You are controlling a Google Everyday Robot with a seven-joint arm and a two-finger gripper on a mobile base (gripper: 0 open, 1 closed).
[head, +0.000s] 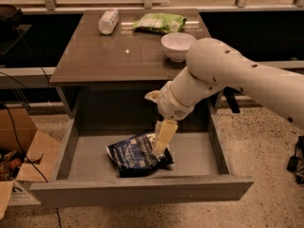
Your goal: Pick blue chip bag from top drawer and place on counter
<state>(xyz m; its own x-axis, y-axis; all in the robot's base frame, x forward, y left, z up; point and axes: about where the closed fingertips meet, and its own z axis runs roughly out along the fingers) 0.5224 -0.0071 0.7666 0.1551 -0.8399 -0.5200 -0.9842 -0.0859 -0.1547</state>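
Observation:
The blue chip bag (137,156) lies crumpled on the grey bottom of the open top drawer (90,153), near its middle front. My gripper (159,147) hangs from the white arm (228,75) and points down into the drawer. Its tip is at the bag's upper right edge and overlaps it. The counter (114,56) is the glossy brown top above the drawer.
On the counter lie a green snack bag (159,22), a white bowl (177,45) and a white bottle on its side (108,21). An open cardboard box (23,151) stands on the floor left of the drawer. The drawer's front panel (142,191) juts toward me.

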